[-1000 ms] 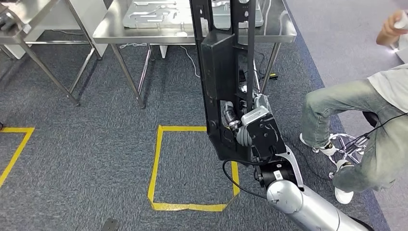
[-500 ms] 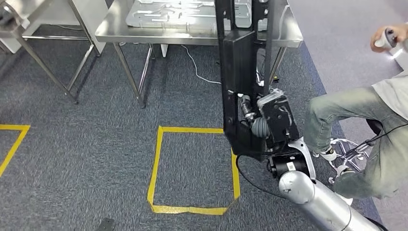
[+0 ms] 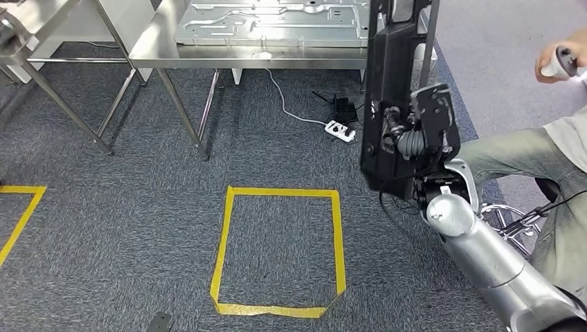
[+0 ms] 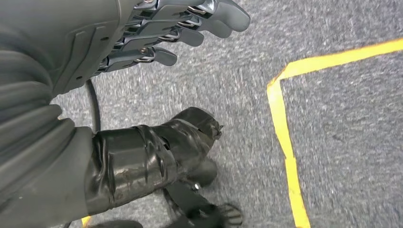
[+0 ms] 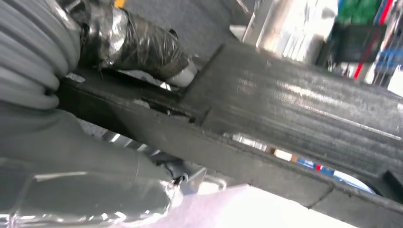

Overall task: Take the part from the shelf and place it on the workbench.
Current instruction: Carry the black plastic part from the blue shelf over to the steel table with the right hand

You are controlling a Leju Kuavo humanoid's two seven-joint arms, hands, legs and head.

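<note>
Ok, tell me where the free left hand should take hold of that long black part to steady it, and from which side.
Grip the long black part on its upper stretch, above where the right hand holds it low down. It stands nearly upright and runs far above that grip, so it is likely top-heavy. Bring the left hand in from the robot's left, where the part's face looks unobstructed.

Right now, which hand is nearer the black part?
Right. The right hand grips the black part, holding it upright near the workbench. The left hand hangs over the carpet, holding nothing.

part (image 3: pixel 391 83) top cut off, workbench (image 3: pixel 208 52) partly cropped
</note>
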